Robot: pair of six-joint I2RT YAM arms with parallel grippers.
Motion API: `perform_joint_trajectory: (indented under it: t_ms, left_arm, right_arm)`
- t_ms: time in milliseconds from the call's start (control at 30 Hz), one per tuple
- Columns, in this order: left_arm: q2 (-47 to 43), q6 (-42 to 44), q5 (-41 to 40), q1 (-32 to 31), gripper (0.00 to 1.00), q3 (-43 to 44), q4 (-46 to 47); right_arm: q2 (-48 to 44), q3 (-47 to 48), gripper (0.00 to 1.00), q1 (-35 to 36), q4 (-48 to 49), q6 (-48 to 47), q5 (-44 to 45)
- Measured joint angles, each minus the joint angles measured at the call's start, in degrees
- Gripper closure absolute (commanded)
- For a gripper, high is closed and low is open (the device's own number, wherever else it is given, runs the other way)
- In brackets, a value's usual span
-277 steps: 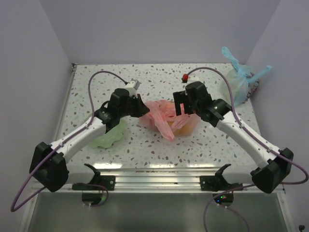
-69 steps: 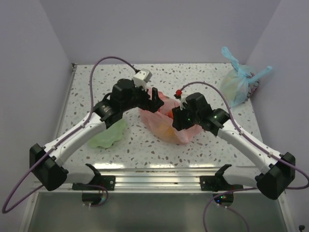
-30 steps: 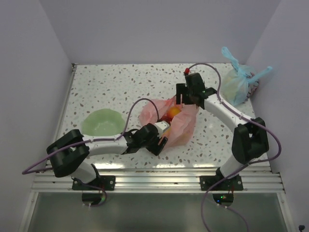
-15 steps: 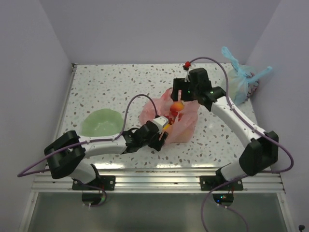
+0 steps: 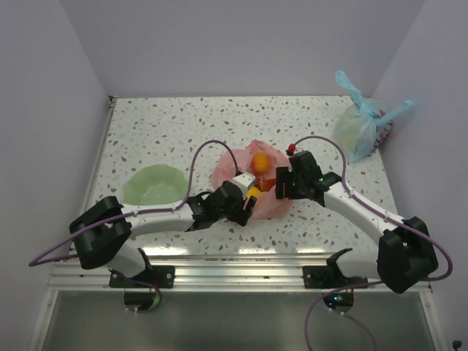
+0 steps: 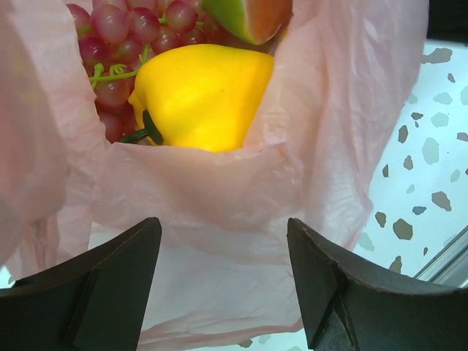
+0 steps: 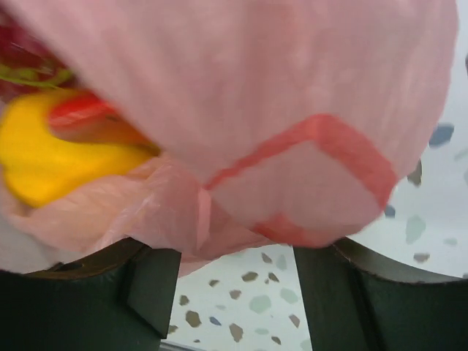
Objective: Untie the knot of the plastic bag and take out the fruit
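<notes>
Bag [image 5: 225, 172] lies open on the desk [image 5: 183, 124], bowl [image 5: 153, 186] off to its left. Orange [image 5: 259, 161], yellow fruit [image 6: 201, 95] and grapes [image 6: 110, 29] sit inside it. Left claw [image 6: 219, 234] is at the bag's near edge, right claw [image 7: 234, 256] at its right side, both spread wide, pink film between their fingers.

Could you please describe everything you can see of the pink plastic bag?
The pink plastic bag is thin, translucent and crinkled, with a darker red band. It lies in the middle of the table with its mouth open. Inside show a yellow fruit, dark red grapes, a long red fruit and an orange fruit. The left gripper and right gripper face it closely, jaws apart.
</notes>
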Motion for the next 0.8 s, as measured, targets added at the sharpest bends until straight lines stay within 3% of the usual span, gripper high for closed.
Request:
perform_joint_trajectory:
  t_ms: [333,467,633,767,800]
  left_arm:
    - [-0.81,-4.37,0.87,4.59,0.25,-3.23,1.33]
    - [-1.09,-6.38,4.13,9.81,0.23,-5.7,3.48]
    - [-1.88,-7.5,7.32,13.05,0.11,-6.23,3.87]
    - [-5.6,-7.82,11.26,12.92,0.05,-6.19,3.61]
    - [-7.1,-8.0,11.96,12.9,0.05,-6.12,3.37]
  right_arm:
    - [-6.49,-14.36,0.74,-0.81,3.72,10.01,5.6]
    - [-5.05,-16.96,0.82,-0.85,5.27,12.26,5.49]
    - [-4.46,-17.84,0.8,-0.85,7.26,13.44,5.05]
    - [-8.09,-16.83,0.63,-0.85,4.68,12.9,5.14]
    - [-9.49,-15.87,0.54,-0.85,3.54,12.72,5.14]
